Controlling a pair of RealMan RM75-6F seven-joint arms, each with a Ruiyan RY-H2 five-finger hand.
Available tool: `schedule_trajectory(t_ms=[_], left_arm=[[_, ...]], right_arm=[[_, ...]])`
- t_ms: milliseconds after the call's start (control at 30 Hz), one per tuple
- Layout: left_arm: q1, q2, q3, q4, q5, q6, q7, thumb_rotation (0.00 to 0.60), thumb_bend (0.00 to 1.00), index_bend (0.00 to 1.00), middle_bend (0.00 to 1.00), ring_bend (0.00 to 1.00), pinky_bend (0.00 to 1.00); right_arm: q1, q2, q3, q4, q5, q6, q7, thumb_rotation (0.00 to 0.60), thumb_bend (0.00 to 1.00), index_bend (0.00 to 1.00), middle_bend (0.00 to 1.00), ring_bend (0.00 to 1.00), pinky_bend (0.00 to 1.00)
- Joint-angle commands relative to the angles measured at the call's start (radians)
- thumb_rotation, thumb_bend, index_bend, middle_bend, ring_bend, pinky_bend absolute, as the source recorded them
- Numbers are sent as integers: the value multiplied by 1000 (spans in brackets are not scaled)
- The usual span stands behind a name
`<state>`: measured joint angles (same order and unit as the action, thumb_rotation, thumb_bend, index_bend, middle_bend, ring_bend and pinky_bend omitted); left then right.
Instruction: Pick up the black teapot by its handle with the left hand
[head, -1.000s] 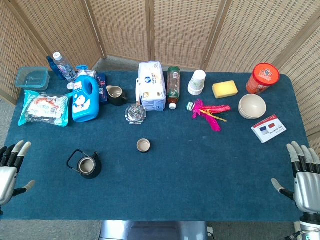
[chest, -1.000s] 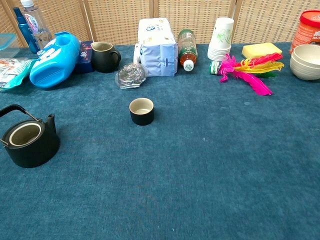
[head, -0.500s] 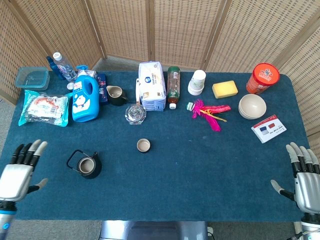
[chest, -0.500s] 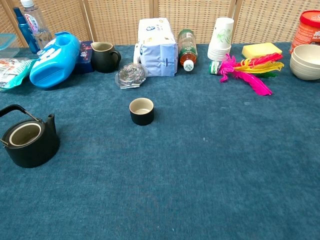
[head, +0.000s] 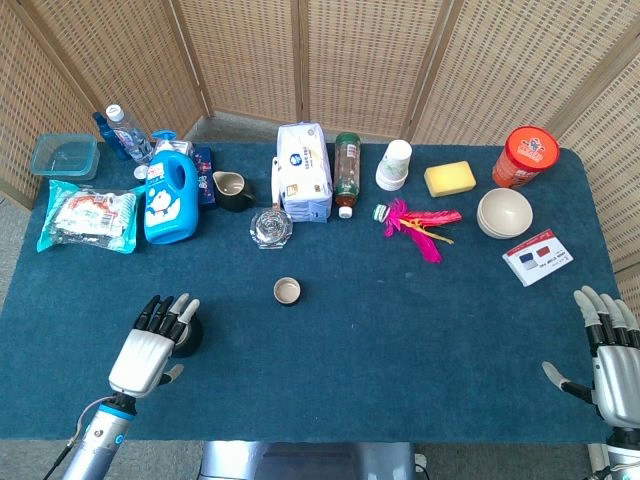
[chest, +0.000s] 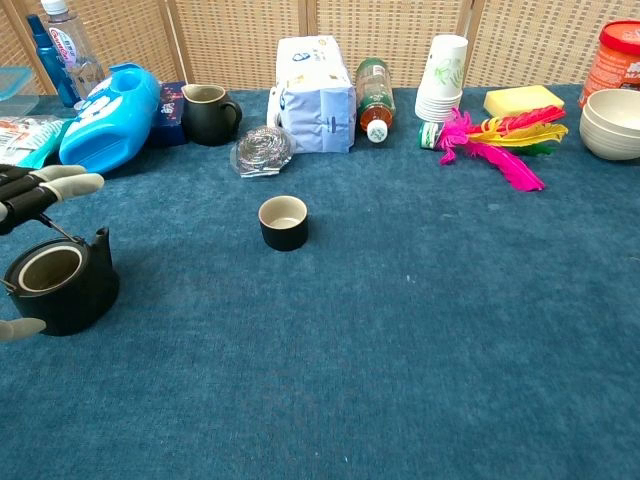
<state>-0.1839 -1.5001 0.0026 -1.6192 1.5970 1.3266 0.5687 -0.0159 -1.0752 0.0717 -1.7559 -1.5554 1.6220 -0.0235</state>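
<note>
Black teapot (chest: 60, 288) near the table's left front edge, lid off and looks empty, left hand (head: 152, 344) spread right above it gripping nothing, right hand (head: 607, 350) splayed loose at the near right corner, small cup (chest: 283, 221) empty too

Looked like a staged test setup, not a lived-in room — a counter (head: 400, 330) covered edge to edge in blue carpet-like cloth, boxed in behind by folding woven-rattan screens (head: 360, 60). Household odds and ends were mixed along the far side with no common use: blue detergent bottle (head: 171, 196), tissue pack (head: 303, 170), stacked paper cups (head: 394, 164), yellow sponge (head: 449, 178), pink feathers (head: 422, 227), red-lidded tub (head: 526, 154) — more prop set than kitchen. Grey floor showed in front of the screens.
</note>
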Motion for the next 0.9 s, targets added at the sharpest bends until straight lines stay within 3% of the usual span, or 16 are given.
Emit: schedule_trajectory(t_ms=[33, 467, 900], left_arm=[[-1, -11, -5, 5, -16, -1, 17, 600, 42, 0, 0, 0, 2], [-37, -72, -69, 116, -117, -23, 7, 600, 42, 0, 0, 0, 1], [-123, -42, -205, 234, -242, -74, -77, 600, 41, 0, 0, 0, 1]], right_arm=[[-1, 4, 0, -1, 0, 1, 8, 600, 0, 0, 0, 0, 0], [4, 49, -41, -36, -34, -49, 101, 600, 0, 0, 0, 0, 0], [13, 59, -47, -35, -28, -74, 119, 600, 0, 0, 0, 0, 0]])
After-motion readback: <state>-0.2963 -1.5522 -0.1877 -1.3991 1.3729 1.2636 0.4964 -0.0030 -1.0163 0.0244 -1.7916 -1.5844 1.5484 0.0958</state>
